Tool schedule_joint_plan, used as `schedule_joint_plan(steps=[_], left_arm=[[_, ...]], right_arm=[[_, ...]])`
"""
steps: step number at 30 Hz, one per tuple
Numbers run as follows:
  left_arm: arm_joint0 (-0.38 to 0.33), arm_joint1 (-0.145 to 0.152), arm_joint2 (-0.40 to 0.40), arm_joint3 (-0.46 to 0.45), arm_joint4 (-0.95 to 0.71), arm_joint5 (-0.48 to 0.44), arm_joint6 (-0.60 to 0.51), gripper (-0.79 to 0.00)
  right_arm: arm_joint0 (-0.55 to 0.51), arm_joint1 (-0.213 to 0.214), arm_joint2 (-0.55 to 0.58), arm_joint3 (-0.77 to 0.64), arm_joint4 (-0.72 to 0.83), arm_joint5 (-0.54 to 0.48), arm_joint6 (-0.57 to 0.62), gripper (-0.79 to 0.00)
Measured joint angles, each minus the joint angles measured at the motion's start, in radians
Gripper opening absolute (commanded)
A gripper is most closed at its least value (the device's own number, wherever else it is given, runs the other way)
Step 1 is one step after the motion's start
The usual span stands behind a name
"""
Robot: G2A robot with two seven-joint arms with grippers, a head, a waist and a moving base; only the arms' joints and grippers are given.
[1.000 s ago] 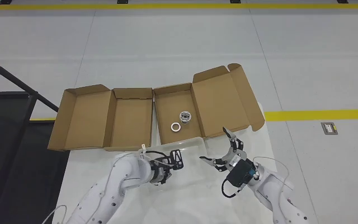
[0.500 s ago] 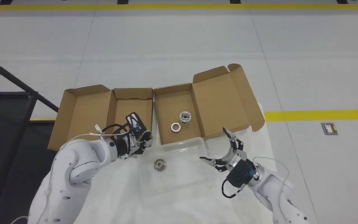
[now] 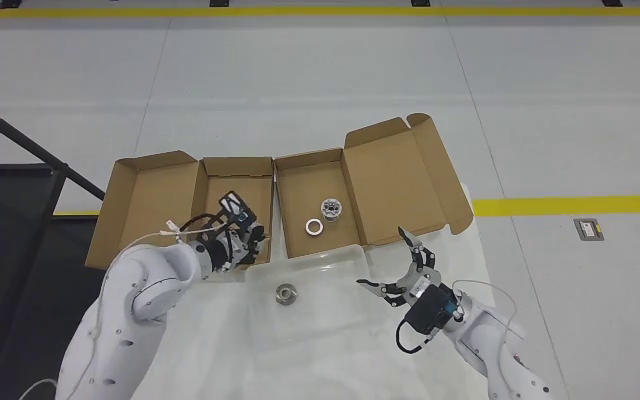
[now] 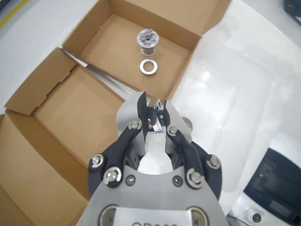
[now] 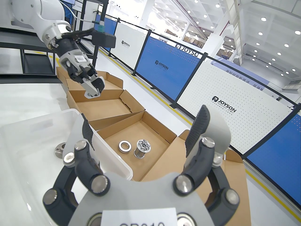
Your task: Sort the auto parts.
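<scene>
Top view: left gripper [image 3: 245,238], pinching a small metal part [image 4: 154,116], just swung from the clear bin [image 3: 330,254] to the mid-left cardboard box [image 3: 235,190]; right gripper [image 3: 385,262] is wide open, empty.

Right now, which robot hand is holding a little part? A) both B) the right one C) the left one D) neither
C: the left gripper is shut on a small metal part, while the right gripper is open and empty.

Bright o/h ceiling lights [image 5: 263,19]; glare on bin [image 4: 207,75]; wrist views fisheye-bent @ edges.
</scene>
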Motion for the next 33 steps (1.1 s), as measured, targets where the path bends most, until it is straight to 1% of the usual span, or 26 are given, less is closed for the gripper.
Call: schedule_joint_plan(steps=[2, 3, 5, 6, 8, 9, 12, 15, 17, 18, 20, 22, 25, 26, 28, 29, 31, 33], left_arm=[[-0.06, -0.01, 0.02, 0.096, -0.02, 0.066, 0.024, -0.785], [-0.098, -0.018, 0.038, 0.166, -0.023, 0.11, 0.042, -0.785], [-0.157, -0.031, 0.065, 0.273, -0.014, 0.18, 0.078, -0.785], [-0.194, -0.041, 0.087, 0.348, 0.0, 0.221, 0.105, -0.785], [-0.251, -0.057, 0.117, 0.464, -0.01, 0.265, 0.141, -0.785], [-0.287, -0.068, 0.138, 0.537, -0.01, 0.291, 0.167, -0.785], [-0.358, -0.098, 0.186, 0.698, -0.013, 0.325, 0.228, -0.785], [-0.408, -0.125, 0.229, 0.817, -0.006, 0.342, 0.28, -0.785], [-0.428, -0.14, 0.253, 0.868, 0.004, 0.346, 0.302, -0.785], [-0.439, -0.149, 0.266, 0.896, 0.009, 0.347, 0.31, -0.714], [-0.453, -0.161, 0.282, 0.93, 0.021, 0.351, 0.319, -0.496], [-0.465, -0.173, 0.297, 0.962, 0.034, 0.356, 0.33, -0.416], [-0.477, -0.186, 0.308, 0.994, 0.047, 0.359, 0.344, -0.342], [-0.48, -0.189, 0.309, 1.002, 0.047, 0.358, 0.347, -0.336], [-0.487, -0.195, 0.309, 1.014, 0.051, 0.352, 0.351, -0.363], [-0.489, -0.196, 0.308, 1.018, 0.053, 0.349, 0.352, -0.357], [-0.494, -0.197, 0.303, 1.021, 0.058, 0.336, 0.35, -0.299], [-0.498, -0.194, 0.291, 1.017, 0.057, 0.313, 0.348, -0.289]], right_arm=[[0.0, 0.0, 0.0, 0.0, 0.0, 0.0, 0.0, 0.0], [0.0, 0.0, 0.0, 0.0, 0.0, 0.0, 0.0, 0.0], [0.0, 0.0, 0.0, 0.0, 0.0, 0.0, 0.0, 0.0], [0.0, 0.0, 0.0, 0.0, 0.0, 0.0, 0.0, 0.0], [0.0, 0.0, 0.0, 0.0, 0.0, 0.0, 0.0, 0.0], [0.0, 0.0, 0.0, 0.0, 0.0, 0.0, 0.0, 0.0], [0.0, 0.0, 0.0, 0.0, 0.0, 0.0, 0.0, 0.0], [0.0, 0.0, 0.0, 0.0, 0.0, 0.0, 0.0, 0.0], [0.0, 0.0, 0.0, 0.0, 0.0, 0.0, 0.0, 0.0], [0.0, 0.0, 0.0, 0.0, 0.0, 0.0, 0.0, 0.0], [0.0, 0.0, 0.0, 0.0, 0.0, 0.0, 0.0, 0.0], [0.0, 0.0, 0.0, 0.0, 0.0, 0.0, 0.0, 0.0], [0.0, 0.0, 0.0, 0.0, 0.0, 0.0, 0.0, 0.0], [0.0, 0.0, 0.0, 0.0, 0.0, 0.0, 0.0, 0.0], [0.0, 0.0, 0.0, 0.0, 0.0, 0.0, 0.0, 0.0], [0.0, 0.0, 0.0, 0.0, 0.0, 0.0, 0.0, 0.0], [0.0, 0.0, 0.0, 0.0, 0.0, 0.0, 0.0, 0.0], [0.0, 0.0, 0.0, 0.0, 0.0, 0.0, 0.0, 0.0]])
